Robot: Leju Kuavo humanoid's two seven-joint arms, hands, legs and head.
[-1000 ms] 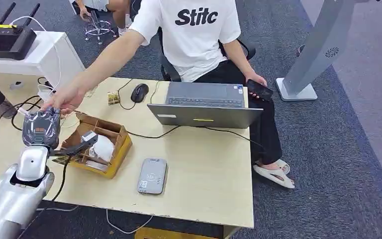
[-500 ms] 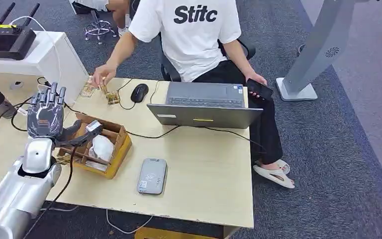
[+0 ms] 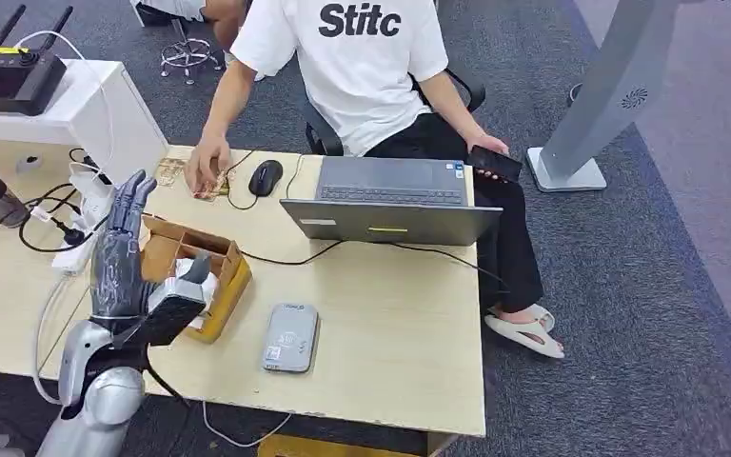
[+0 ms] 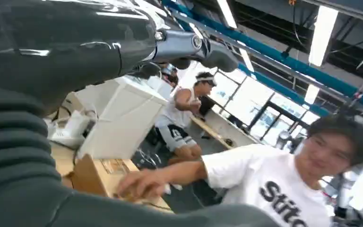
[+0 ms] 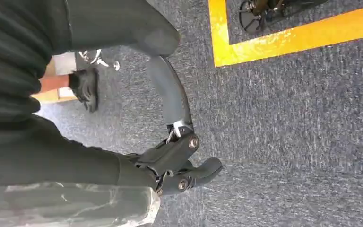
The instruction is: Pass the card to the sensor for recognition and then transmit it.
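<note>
My left hand (image 3: pixel 122 259) is raised over the table's left side, fingers straight and apart, holding nothing. In the left wrist view its dark fingers (image 4: pixel 189 47) stretch out with nothing in them. A person's hand (image 3: pixel 206 168) presses on small cards (image 3: pixel 211 188) at the table's far edge, beside another card (image 3: pixel 168 172). The grey card sensor (image 3: pixel 291 336) lies flat near the front edge, to the right of my left hand. My right hand (image 5: pixel 175 156) hangs over blue carpet, fingers loosely bent and apart, holding nothing.
An open cardboard box (image 3: pixel 221 286) with white wrapped items sits just beside my left hand. Behind it are a mouse (image 3: pixel 266 176) and a laptop (image 3: pixel 390 202), where a seated person in a white shirt (image 3: pixel 362 57) holds a phone. Cables and a power strip (image 3: pixel 78 238) lie left.
The person's hand left my left hand, drew back and set cards down by the mouse. My left hand stayed open, turned edge-on and dropped nearer the front edge.
</note>
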